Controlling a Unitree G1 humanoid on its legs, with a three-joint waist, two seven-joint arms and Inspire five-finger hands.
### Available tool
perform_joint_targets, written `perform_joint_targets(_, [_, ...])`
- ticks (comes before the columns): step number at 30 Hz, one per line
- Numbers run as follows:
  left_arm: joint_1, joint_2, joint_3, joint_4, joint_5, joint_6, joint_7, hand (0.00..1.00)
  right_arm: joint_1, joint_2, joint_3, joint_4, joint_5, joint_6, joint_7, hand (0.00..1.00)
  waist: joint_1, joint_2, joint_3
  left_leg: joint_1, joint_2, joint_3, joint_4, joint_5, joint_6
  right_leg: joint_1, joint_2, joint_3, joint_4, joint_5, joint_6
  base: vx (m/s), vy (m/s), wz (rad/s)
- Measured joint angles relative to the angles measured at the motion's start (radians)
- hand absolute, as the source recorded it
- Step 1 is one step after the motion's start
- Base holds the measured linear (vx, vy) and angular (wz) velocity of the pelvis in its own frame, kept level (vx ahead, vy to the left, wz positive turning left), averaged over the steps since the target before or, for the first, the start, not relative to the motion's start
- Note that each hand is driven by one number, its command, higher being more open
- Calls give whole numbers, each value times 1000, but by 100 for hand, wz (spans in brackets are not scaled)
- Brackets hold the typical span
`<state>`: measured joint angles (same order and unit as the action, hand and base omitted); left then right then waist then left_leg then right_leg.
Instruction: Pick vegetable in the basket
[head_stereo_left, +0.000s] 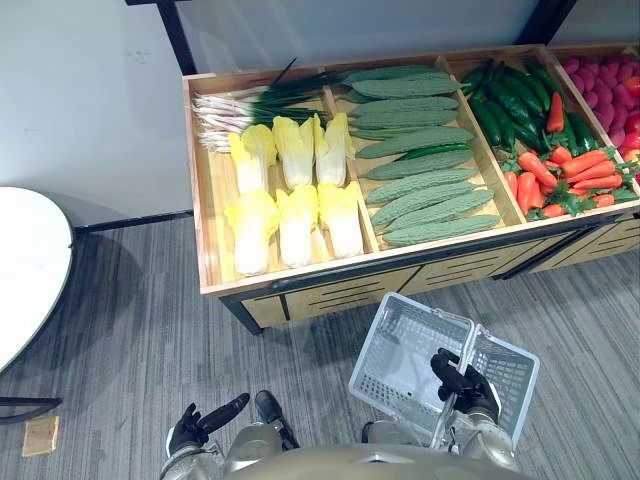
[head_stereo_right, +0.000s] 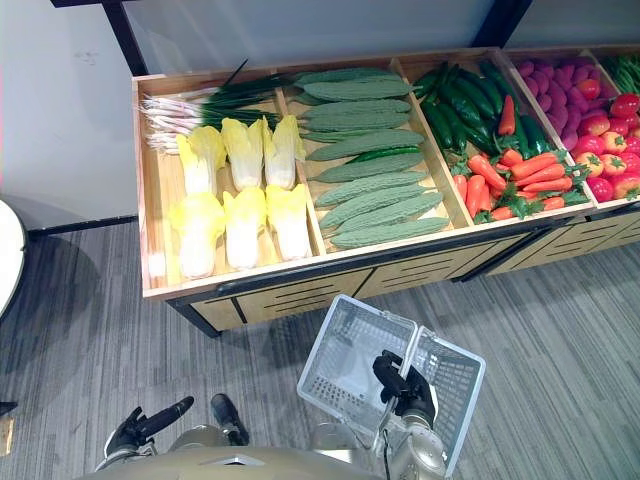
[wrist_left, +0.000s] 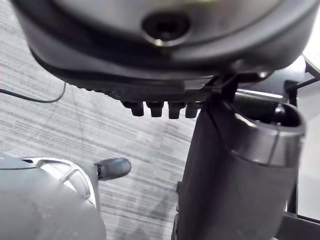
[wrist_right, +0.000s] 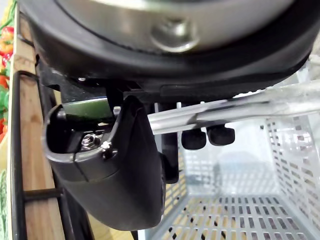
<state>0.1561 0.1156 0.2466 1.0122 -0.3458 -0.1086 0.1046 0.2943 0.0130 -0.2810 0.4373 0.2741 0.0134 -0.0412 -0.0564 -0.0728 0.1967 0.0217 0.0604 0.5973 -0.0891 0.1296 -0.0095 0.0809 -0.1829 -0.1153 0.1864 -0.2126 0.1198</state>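
Well, veg lie in counter (head_stereo_left: 300, 272) bins: cabbages (head_stereo_left: 295, 190), bumpy green gourds (head_stereo_left: 420, 160), carrots (head_stereo_left: 575, 170) at 2 o'clock. Basket (head_stereo_left: 400, 365) hangs over floor (head_stereo_left: 130, 330) at 6 o'clock from gourds, R robot hand (head_stereo_left: 465, 385) curled round its handle (wrist_right: 240, 107). L robot hand (head_stereo_left: 188, 430) at 7 o'clock, fingers relaxed, holding nothing.

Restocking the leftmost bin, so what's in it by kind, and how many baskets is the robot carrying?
Pale cabbages: 6
Spring onion bunch: 1
Basket, gripped by the right hand: 1
Total: 8
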Motion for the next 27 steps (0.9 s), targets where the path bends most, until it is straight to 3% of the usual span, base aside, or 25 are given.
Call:
perform_joint_targets(6, [-12, 1, 30, -4, -14, -4, 24, 100, -8, 0, 18, 8, -31, -3, -6, 0, 2, 0, -1, 8, -6, -2, 0, -3, 2, 15, 2, 8, -25, 21, -2, 52, 15, -6])
perform_joint_targets(12, [-50, 17, 265, -91, -111, -20, 114, 100, 4, -7, 13, 20, -28, -6, -17, 0, 3, 7, 3, 21, 2, -20, -1, -3, 1, 37, 2, -7, -32, 26, -1, -29, 3, 5])
perform_joint_targets(17, [-119, 142, 401, -216, -120, -26, 182, 100, 8, -13, -7, 20, -22, -6, -18, 0, 4, 21, 8, 14, 2, -29, -1, -10, -9, 33, -3, -15, -30, 17, -11, -51, 24, 6])
perform_joint_targets(23, [-198, 368, 427, -395, -121, -74, 212, 100, 27, -35, -12, 13, -23, -10, -12, 0, 7, 19, -5, -14, -6, -30, 0, -11, -8, 6, -3, -6, -30, 25, -1, 37, 9, 0])
perform_joint_targets(24, [-231, 418, 425, -410, -123, -94, 208, 100, 30, -38, -12, 4, -23, -10, -8, 0, 6, 18, -10, -13, -8, -27, 3, -4, 3, 6, -4, -2, -30, 26, 0, 102, 4, -7])
perform_joint_targets(27, [-303, 482, 412, -513, -134, -115, 194, 100, 51, -38, -22, -53, -27, -10, -2, 0, -1, 19, -18, -11, -13, -25, 4, -3, 8, 8, -7, 7, -31, 26, 0, 99, 0, -4])
